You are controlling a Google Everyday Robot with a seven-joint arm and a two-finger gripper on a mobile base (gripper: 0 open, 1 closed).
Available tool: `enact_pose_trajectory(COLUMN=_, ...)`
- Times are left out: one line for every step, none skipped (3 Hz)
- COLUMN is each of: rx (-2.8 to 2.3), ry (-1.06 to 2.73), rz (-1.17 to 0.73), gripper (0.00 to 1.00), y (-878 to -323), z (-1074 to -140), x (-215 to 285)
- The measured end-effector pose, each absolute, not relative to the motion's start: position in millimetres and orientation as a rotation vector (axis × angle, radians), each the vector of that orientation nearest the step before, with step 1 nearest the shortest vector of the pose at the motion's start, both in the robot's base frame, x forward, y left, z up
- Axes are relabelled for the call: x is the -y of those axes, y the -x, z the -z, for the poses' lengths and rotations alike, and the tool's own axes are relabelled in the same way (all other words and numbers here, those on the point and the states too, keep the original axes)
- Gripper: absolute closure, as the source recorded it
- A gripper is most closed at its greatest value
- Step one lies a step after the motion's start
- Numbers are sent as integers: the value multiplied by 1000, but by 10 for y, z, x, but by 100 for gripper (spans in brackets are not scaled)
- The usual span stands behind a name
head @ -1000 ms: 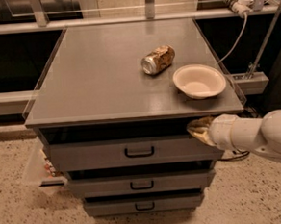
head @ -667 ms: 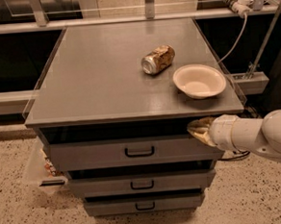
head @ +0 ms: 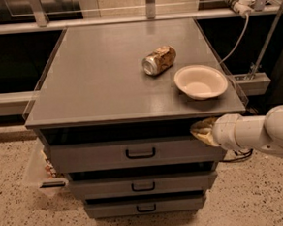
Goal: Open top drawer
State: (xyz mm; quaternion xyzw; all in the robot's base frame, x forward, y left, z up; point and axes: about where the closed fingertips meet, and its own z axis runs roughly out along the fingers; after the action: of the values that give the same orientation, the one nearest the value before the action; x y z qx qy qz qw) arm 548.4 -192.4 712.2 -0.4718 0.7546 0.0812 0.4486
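The top drawer [head: 96,157] is the widest of three grey drawers under the grey cabinet top, with a small black loop handle [head: 140,154] at its centre. It stands out from the cabinet, with a dark gap above its front. My gripper [head: 201,131] comes in from the right on a white arm [head: 259,133] and sits at the drawer's upper right corner, just under the cabinet top's edge. It is well to the right of the handle.
A crushed can [head: 159,60] lies on its side and a cream bowl [head: 200,81] stands on the cabinet top [head: 100,79]. The mid drawer [head: 103,188] and bottom drawer [head: 109,209] sit below. A clear plastic bin [head: 41,173] stands at the left on speckled floor.
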Motion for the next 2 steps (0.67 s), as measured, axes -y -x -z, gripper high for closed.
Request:
enact_pose_trajectory(rx=-1897, ry=1219, rz=-215, gripper=100, y=-5360, z=-7096, x=1875)
enact_pose_trajectory(rx=-1897, ry=1219, rz=-215, gripper=100, y=-5360, z=-7121, x=1875)
